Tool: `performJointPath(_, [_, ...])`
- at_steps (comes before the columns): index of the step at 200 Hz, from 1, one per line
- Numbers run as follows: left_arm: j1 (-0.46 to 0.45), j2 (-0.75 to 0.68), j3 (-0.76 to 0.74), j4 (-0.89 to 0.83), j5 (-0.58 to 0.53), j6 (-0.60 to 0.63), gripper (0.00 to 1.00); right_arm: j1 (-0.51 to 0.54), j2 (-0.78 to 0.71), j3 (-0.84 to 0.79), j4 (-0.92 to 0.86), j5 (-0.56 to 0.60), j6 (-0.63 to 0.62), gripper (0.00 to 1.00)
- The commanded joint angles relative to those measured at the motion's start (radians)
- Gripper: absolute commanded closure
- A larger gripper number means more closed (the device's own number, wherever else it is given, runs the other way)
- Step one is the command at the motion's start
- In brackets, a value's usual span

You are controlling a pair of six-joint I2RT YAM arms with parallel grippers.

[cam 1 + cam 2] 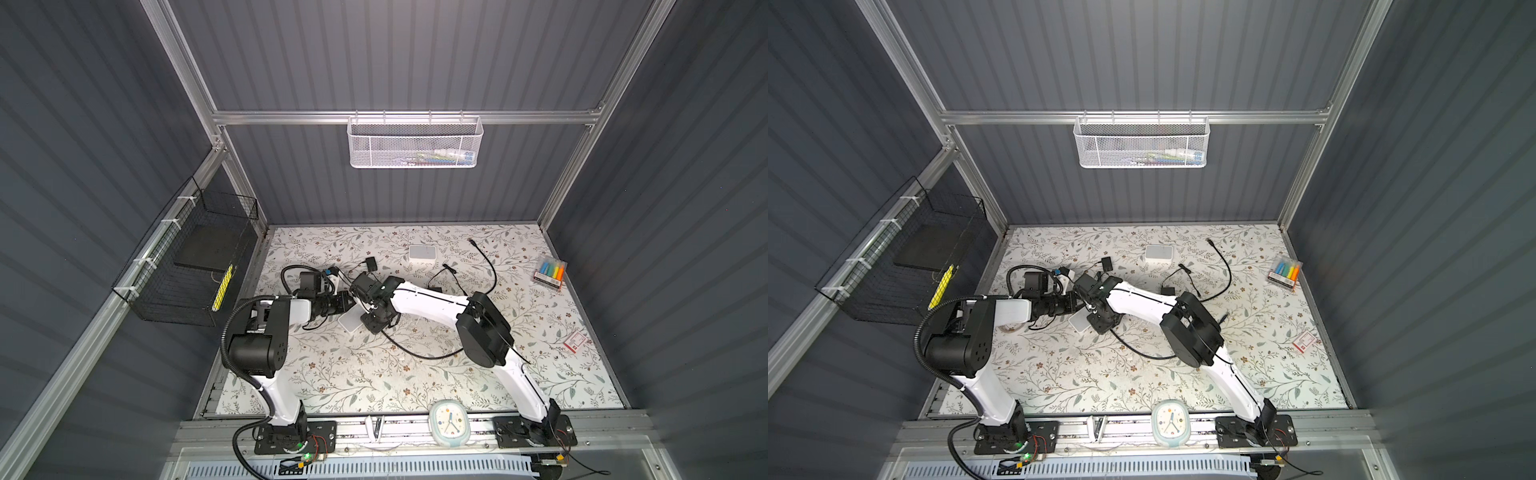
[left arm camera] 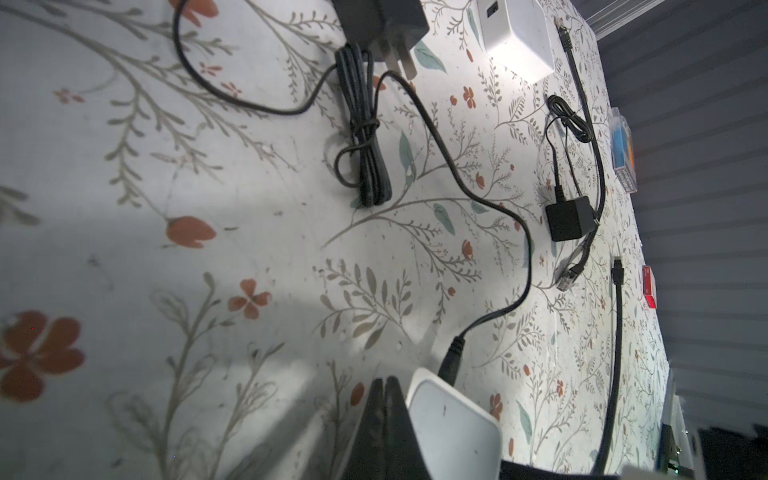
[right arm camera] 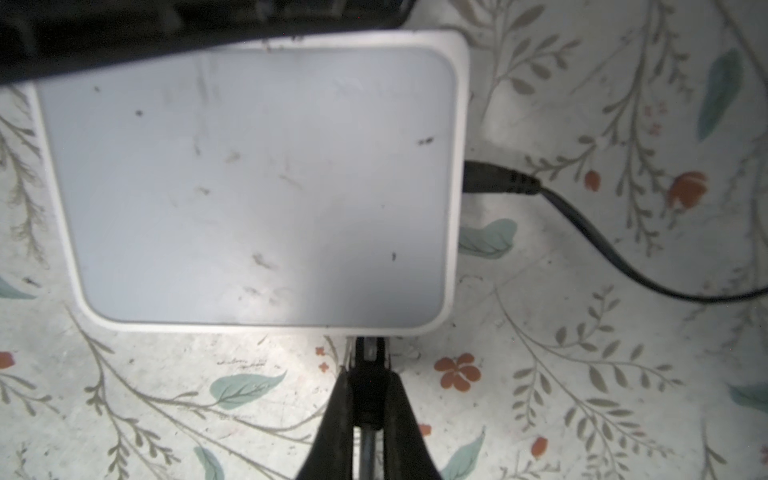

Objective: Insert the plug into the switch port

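Right wrist view has my right gripper [image 3: 368, 376] clamped on the Ethernet plug [image 3: 368, 353], clear tip right at the edge of the white switch [image 3: 249, 187], so I reckon we're at the insertion step and next needs a straight, level push, with the closed left gripper [image 2: 384, 386] parked just beside it.

Floral table [image 1: 374, 374] bears a switch [image 1: 348, 322], a white box [image 1: 422, 253], black cables [image 2: 368, 174], markers [image 1: 549, 271], a red card [image 1: 575, 342].

The left claw [image 2: 385, 384], its jaws pressed together, sits just beside the white switch [image 2: 455, 432] on the floral table [image 2: 249, 208]. A black power plug [image 2: 453, 361] meets the switch's far edge.
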Motion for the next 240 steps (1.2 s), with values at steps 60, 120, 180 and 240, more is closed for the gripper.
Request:
performJointPath(60, [-0.083,0.050,-0.065,-0.097,0.097,-0.052,1.00,-0.018,0.016,0.078,0.213,0.039,0.022,1.00])
performJointPath(120, [-0.037,0.015,-0.091,-0.096,0.053,-0.077,1.00,-0.022,-0.020,-0.018,0.229,0.056,0.035,1.00])
performJointPath(180, [-0.011,-0.021,-0.077,-0.114,-0.032,-0.103,0.96,-0.024,-0.114,-0.181,0.255,0.067,0.037,0.72])
performJointPath(240, [0.002,-0.132,0.000,-0.195,-0.169,-0.068,0.82,-0.039,-0.236,-0.297,0.228,0.007,-0.001,0.57])
